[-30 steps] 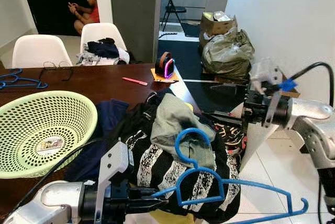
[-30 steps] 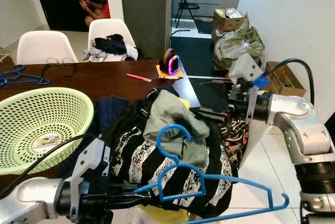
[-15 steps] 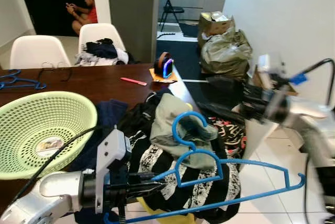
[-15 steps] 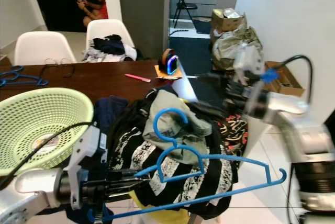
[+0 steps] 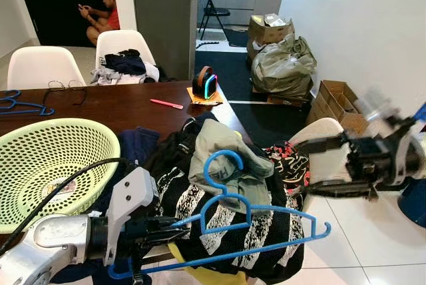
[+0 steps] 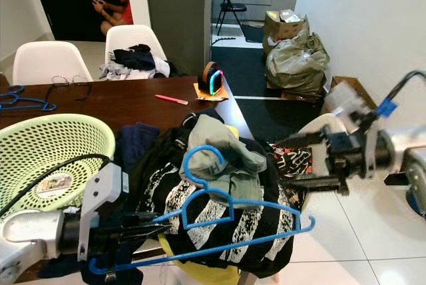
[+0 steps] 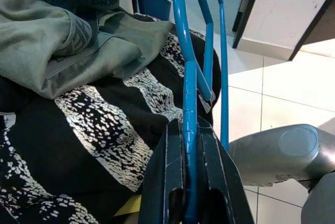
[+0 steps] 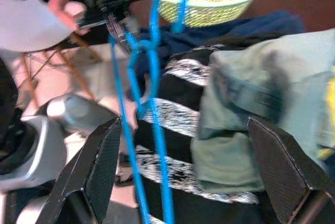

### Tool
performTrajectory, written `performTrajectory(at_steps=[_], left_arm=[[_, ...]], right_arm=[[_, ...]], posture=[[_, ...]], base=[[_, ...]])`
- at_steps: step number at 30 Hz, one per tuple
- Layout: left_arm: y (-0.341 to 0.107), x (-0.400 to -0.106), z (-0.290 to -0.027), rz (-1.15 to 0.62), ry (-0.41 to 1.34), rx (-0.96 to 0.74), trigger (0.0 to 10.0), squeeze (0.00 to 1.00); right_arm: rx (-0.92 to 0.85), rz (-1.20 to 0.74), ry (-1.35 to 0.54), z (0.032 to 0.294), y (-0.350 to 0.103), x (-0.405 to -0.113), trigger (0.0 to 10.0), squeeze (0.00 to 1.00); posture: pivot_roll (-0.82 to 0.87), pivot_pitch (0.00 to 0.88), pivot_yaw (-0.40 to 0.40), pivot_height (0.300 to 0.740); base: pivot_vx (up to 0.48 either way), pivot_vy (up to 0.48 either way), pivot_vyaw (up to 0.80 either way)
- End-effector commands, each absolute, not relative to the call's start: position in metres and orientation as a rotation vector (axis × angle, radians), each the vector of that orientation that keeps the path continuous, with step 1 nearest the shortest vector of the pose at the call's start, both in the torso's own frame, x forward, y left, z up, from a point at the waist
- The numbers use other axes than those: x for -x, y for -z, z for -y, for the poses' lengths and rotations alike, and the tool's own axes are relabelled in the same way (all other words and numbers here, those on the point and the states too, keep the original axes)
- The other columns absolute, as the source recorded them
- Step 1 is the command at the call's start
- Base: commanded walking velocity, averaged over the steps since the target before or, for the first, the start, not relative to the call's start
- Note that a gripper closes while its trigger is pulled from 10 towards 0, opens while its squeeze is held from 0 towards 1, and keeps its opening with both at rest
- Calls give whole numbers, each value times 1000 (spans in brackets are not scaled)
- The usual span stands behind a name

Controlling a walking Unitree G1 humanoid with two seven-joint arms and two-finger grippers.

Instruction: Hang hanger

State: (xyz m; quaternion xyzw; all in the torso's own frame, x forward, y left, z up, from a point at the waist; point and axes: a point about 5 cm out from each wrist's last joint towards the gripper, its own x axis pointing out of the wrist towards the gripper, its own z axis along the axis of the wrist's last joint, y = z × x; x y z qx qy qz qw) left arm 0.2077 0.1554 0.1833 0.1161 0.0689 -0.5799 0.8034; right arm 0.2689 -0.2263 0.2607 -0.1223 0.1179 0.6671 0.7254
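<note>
Left gripper clamped on blue hanger, held over clothes pile at table edge. Right gripper spread wide, beside pile.

the right gripper is smeared with motion blur in both eye views, so its body and the wrist behind it are mush, and the arm runs off the picture's edge. the right wrist view is soft too, the blue hanger in it is streaky and its lower end is cut by the frame. left arm is chopped at the bottom corner. the clothes pile hides the table edge under it. second hangers at the far left are clipped by the edge. label inside the green basket is too small to read. the person in the dark doorway is tiny, partly behind the wall.
</note>
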Motion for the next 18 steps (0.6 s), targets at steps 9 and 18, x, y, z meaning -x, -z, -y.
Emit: performTrajectory(at_steps=[9,18], left_arm=[[-185,-204,-149,-131,1288,-262,10000,0],[-186,-205,-147,-120,1297,-251,10000,0]], right_arm=[[205,-380,-1513,186,-233,-268,10000,0],[234,-463,-1478,175,-222,-266,10000,0]], posture=[[69,0,-66,740],[65,0,-66,740]], base=[[0,0,0],[0,0,0]])
